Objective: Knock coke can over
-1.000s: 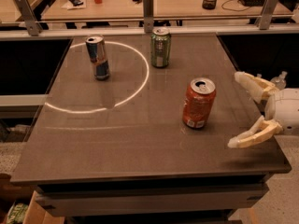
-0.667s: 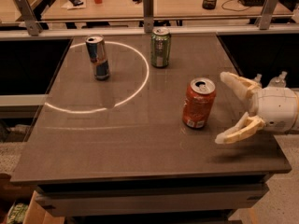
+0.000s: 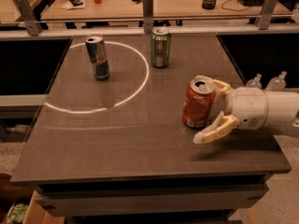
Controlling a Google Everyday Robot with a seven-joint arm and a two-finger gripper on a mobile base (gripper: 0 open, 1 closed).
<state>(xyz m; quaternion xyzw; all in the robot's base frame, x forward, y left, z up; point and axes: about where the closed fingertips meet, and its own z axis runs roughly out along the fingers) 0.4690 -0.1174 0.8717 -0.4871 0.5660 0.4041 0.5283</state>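
The coke can [image 3: 197,103], red-orange with a silver top, stands upright on the dark table [image 3: 140,139] at the right of centre. My gripper [image 3: 202,110] reaches in from the right edge and is open. Its fingers straddle the can: one cream finger [image 3: 218,85] runs behind the can, the other finger [image 3: 216,129] lies in front of it, low over the table. The white wrist body [image 3: 250,107] sits just right of the can. I cannot tell whether the fingers touch the can.
A slim blue-and-silver can [image 3: 97,58] stands at the back left inside a ring of light [image 3: 140,80]. A green can [image 3: 160,47] stands at the back centre. A metal rail [image 3: 148,17] runs behind the table. Plastic bottles [image 3: 255,81] stand beyond the right edge.
My gripper has moved left, from beside the can to having its fingers around it. The coke can still stands in the same place. The other cans have not moved.
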